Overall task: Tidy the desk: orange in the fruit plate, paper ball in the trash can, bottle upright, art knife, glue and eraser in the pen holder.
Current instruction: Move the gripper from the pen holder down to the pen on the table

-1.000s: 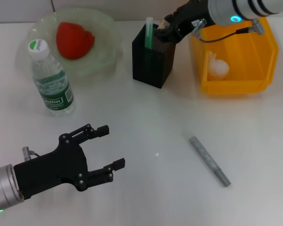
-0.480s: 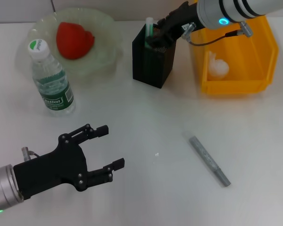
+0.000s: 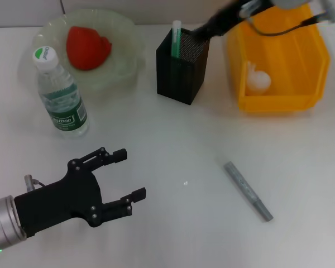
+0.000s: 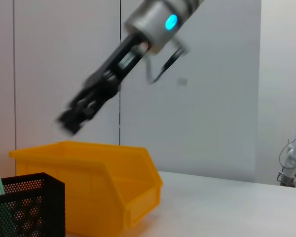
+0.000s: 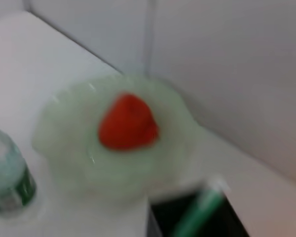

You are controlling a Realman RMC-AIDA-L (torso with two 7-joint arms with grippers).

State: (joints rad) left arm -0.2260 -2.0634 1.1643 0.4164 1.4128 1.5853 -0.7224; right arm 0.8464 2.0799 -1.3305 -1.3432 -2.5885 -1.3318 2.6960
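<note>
Up at the far edge of the desk, the right gripper (image 3: 204, 30) hangs over the rim of the pen holder (image 3: 180, 70); its claw is apart. A green-and-white stick (image 3: 176, 38) stands upright in the holder's near-left corner. Just beside the holder, the trash can (image 3: 279, 92) has the paper ball (image 3: 257, 78) lying inside it. On the other side, the orange (image 3: 87, 47) sits in the fruit plate (image 3: 125, 64), and the bottle (image 3: 59, 95) stands upright just clear of the plate's front rim. The left gripper (image 3: 125, 176) rests low near the front edge, fingers spread apart, holding nothing. Between it and the far row lies open desk (image 3: 173, 139); only a grey pen-like stick (image 3: 248, 191) lies flat there, well apart from everything.
</note>
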